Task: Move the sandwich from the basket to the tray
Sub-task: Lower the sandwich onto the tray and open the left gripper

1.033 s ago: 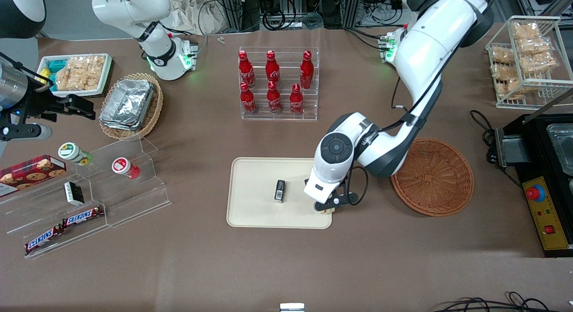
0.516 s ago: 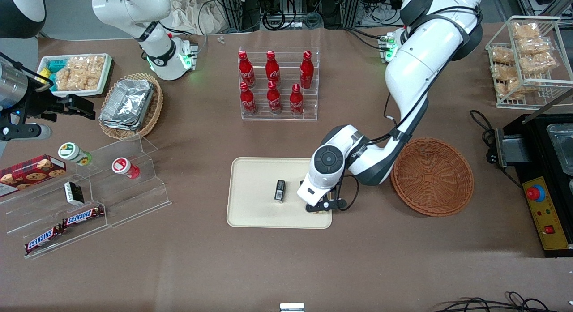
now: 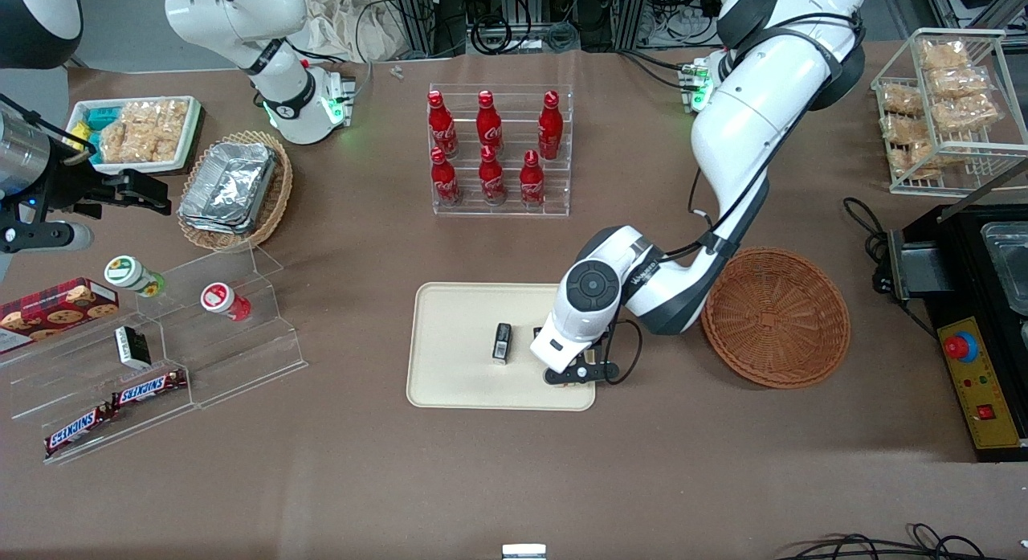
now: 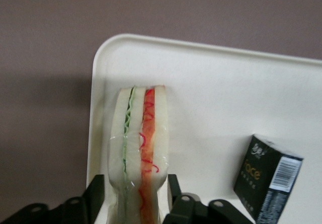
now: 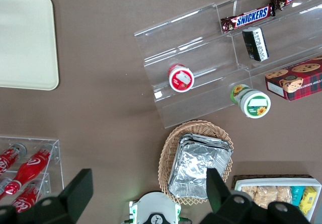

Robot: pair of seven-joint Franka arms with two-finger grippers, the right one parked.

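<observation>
Gripper: the gripper (image 3: 580, 375) hangs low over the near corner of the tray, at the working arm's end of it; its two fingers (image 4: 95, 196) are opening from the flat faces of the sandwich, one on each side.

Sandwich: the sandwich (image 4: 139, 153) stands on edge between the fingers, with green and red filling showing down its middle. From the front view the wrist hides nearly all of it. Whether its lower edge already touches the tray I cannot tell.

Progress: I'd judge the job nearly done. The sandwich is out of the basket and right at the tray's corner, being let go; what is left looks like lifting clear.

Tray: the tray (image 3: 458, 319), cream with a low rim, lies directly under the gripper. A small black packet (image 3: 502, 341) rests on it just beside the gripper, toward the parked arm's end. Besides the sandwich, the rest of its surface is bare.

Basket: the basket (image 3: 777, 317), reddish-brown wicker, sits near the gripper toward the working arm's end of the table, a little farther from the front camera, with nothing in it.

Risk: the sandwich is close to the tray's rim (image 4: 98, 78), so a careless release might tip it onto the edge.

Bottle rack: farther off than the tray, a clear rack (image 3: 499, 152) holds six red bottles.
</observation>
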